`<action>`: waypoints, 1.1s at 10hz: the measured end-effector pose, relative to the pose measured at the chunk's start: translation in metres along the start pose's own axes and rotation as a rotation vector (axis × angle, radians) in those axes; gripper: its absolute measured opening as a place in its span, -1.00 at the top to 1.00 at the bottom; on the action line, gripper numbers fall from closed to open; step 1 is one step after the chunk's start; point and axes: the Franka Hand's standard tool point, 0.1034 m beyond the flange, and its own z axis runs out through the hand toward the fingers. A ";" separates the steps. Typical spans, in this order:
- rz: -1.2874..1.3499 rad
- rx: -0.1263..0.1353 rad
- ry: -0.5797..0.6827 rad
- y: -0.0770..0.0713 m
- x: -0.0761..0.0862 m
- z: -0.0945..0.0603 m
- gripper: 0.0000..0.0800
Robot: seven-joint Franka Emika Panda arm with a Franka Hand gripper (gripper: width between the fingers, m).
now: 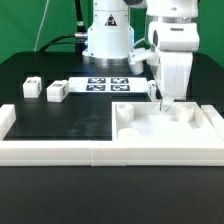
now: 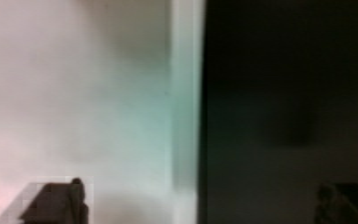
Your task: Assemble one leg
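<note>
Black table (image 1: pixel 22 66), leg (image 1: pixel 56 92) well apart from wide-spread gripper (image 1: pixel 161 101), toward exterior view's left.

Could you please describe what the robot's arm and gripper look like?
The arm has rounded glossy white casings; a dark cable trails behind its base. The gripper is a boxy white body with two dark fingers.

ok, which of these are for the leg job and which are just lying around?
Job: leg; second leg; white panel with corner sockets.
Lying about: marker board; white rail along the table's front.
</note>
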 end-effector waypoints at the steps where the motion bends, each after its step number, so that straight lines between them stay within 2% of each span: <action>1: 0.017 -0.001 -0.008 -0.005 0.001 -0.009 -0.62; 2: 0.017 -0.008 -0.010 -0.005 0.000 -0.016 -0.62; 6: 0.090 -0.005 -0.008 -0.006 0.000 -0.014 -0.62; 8: 0.375 0.001 0.011 -0.010 -0.001 -0.012 -0.62; 9: 0.517 0.001 0.029 -0.017 0.000 -0.012 -0.62; 11: 0.814 0.018 0.036 -0.028 0.010 -0.014 -0.62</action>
